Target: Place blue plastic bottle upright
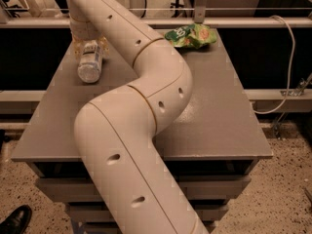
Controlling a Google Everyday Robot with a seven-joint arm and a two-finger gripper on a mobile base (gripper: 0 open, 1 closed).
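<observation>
The blue plastic bottle (pixel 90 63) lies on its side at the far left of the grey table (pixel 214 106), its round end towards the camera. My gripper (pixel 89 47) hangs from the big cream arm (pixel 146 96) and is down over the bottle's far end. It is open, with one finger (pixel 75 48) on the left of the bottle and the other on the right. The bottle's cap end is hidden under the gripper.
A green crumpled snack bag (pixel 191 35) lies at the table's far edge, right of the arm. A metal rail (pixel 219 22) runs behind the table. A cable (pixel 287 57) hangs at the right. A black shoe (pixel 14 221) shows on the floor at bottom left.
</observation>
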